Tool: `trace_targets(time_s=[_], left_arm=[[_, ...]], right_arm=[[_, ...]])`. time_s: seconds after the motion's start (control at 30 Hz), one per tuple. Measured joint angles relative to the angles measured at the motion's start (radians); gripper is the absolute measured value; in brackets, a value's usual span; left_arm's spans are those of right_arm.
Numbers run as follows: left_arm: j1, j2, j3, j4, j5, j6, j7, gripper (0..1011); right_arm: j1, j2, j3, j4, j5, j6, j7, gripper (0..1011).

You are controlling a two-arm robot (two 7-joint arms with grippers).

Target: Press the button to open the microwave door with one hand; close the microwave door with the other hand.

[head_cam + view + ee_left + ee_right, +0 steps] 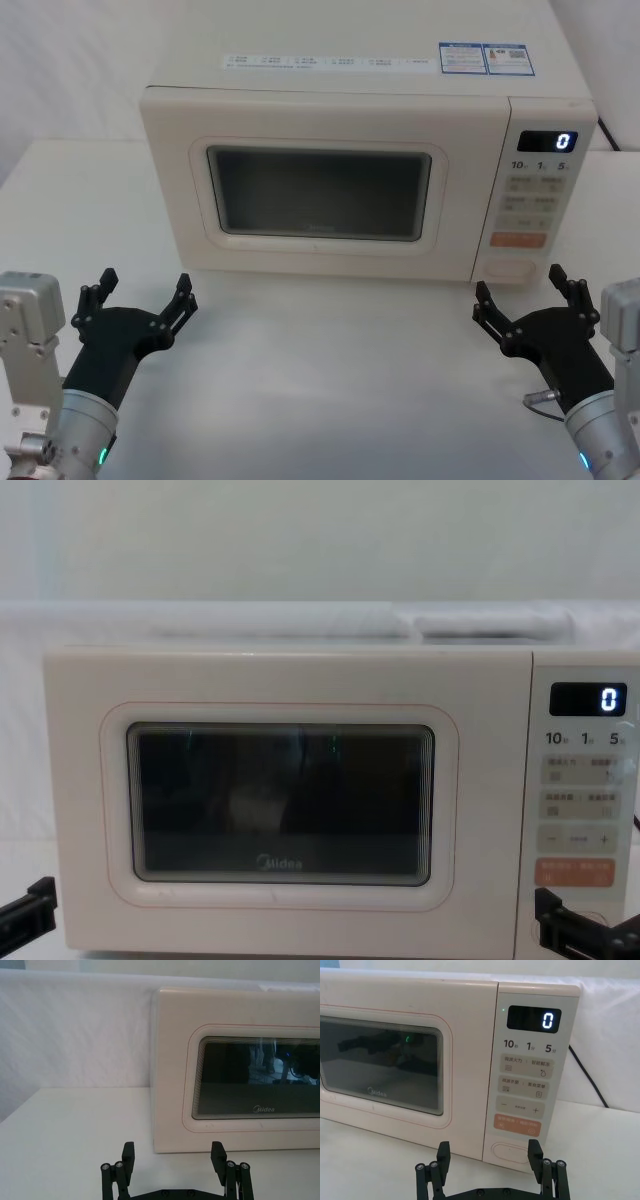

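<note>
The cream microwave stands at the back of the table with the microwave door shut, its dark window and "Midea" logo facing me. The button is the wide plain key at the bottom of the control panel. My right gripper hovers open just in front of and below the button, not touching it. My left gripper is open over the table, off the door's lower left corner. In the chest view the right gripper's fingers partly cover the button.
The control panel's display reads 0, with an orange key above the button. A black power cord runs down behind the microwave's right side. The white table stretches in front; a white backdrop stands behind.
</note>
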Motion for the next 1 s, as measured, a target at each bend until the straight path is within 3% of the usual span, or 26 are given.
trace_targets(time_s=[1.0], left_arm=[[0.000,0.000,0.000,0.000,0.000,0.000,0.000,1001]], right_arm=[[0.000,0.000,0.000,0.000,0.000,0.000,0.000,1002]])
